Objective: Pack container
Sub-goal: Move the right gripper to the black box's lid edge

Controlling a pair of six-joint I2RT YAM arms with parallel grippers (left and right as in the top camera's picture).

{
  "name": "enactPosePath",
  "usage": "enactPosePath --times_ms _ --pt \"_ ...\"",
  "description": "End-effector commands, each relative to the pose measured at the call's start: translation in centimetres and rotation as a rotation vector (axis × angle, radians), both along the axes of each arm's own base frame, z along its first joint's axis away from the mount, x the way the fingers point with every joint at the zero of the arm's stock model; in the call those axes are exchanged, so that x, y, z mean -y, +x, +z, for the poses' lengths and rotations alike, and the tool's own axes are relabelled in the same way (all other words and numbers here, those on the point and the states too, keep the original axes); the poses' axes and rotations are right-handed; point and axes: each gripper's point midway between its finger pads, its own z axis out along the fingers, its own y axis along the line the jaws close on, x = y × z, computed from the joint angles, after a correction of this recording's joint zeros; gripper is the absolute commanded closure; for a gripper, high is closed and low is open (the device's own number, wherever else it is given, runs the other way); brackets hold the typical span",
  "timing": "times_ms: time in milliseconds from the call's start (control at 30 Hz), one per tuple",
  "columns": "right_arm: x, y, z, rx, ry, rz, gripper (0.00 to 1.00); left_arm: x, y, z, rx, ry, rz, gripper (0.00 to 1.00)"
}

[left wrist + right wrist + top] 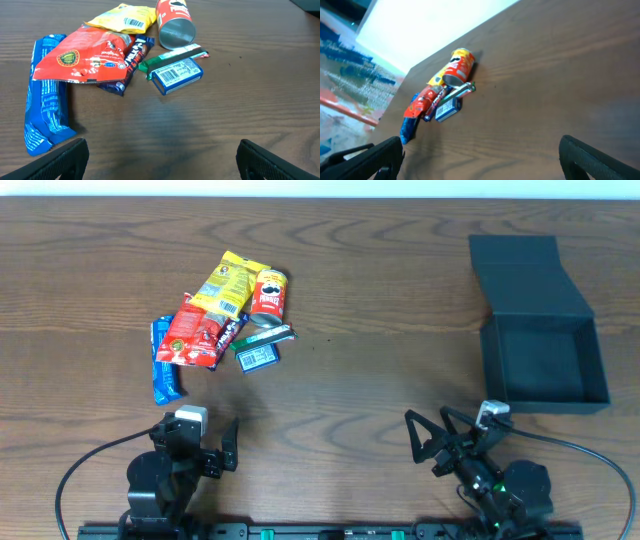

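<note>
The container (545, 362) is a dark square box at the right of the table, open, with its flap lid (525, 272) lying flat behind it; it looks empty. A pile of snacks lies at the left: a red Pringles can (268, 292) (174, 22) (459, 65), a yellow pack (226, 282) (124, 17), a red pack (194, 335) (82, 56), a blue wrapper (165, 365) (45, 95), a green stick (266, 336) (172, 56) and a small blue box (257, 357) (178, 74). My left gripper (200, 450) (161, 160) is open and empty, near the front edge below the pile. My right gripper (440, 438) (480, 155) is open and empty, in front of the container.
A dark candy bar wrapper (131, 62) lies under the red pack. The wooden table (380, 290) stretches between the pile and the container. A black rail with cables runs along the front edge (320, 530).
</note>
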Motion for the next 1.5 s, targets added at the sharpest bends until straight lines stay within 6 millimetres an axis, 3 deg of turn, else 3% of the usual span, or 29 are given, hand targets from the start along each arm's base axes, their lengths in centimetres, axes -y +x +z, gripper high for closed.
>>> enactPosePath --times_ms 0,300,533,667,767,967,1167,1467 --pt "-0.1 0.2 1.2 0.067 -0.065 0.028 0.01 0.0 0.0 -0.5 -0.007 -0.011 0.005 0.04" --pt "1.9 4.5 6.7 0.075 -0.379 -0.045 0.01 0.0 0.0 -0.5 -0.007 -0.011 0.005 0.05" --pt "4.6 9.6 8.1 -0.133 -0.656 -0.113 0.01 0.0 0.0 -0.5 -0.007 -0.011 0.005 0.05" --pt "6.7 11.8 6.6 -0.287 -0.827 -0.111 0.01 0.0 0.0 -0.5 -0.007 -0.011 0.005 0.05" --pt "8.5 13.4 4.1 -0.422 -0.903 -0.103 0.01 0.0 0.0 -0.5 -0.007 -0.011 0.005 0.05" --pt "12.3 15.0 -1.8 -0.633 -0.858 -0.115 0.01 0.0 0.0 -0.5 -0.007 -0.011 0.005 0.05" --pt "16.4 15.7 -3.7 -0.661 -0.829 -0.110 0.02 0.0 0.0 -0.5 -0.007 -0.011 0.005 0.05" --pt "16.1 15.8 -7.2 -0.686 -0.760 0.048 0.12 0.0 0.0 -0.5 -0.007 -0.011 0.005 0.05"
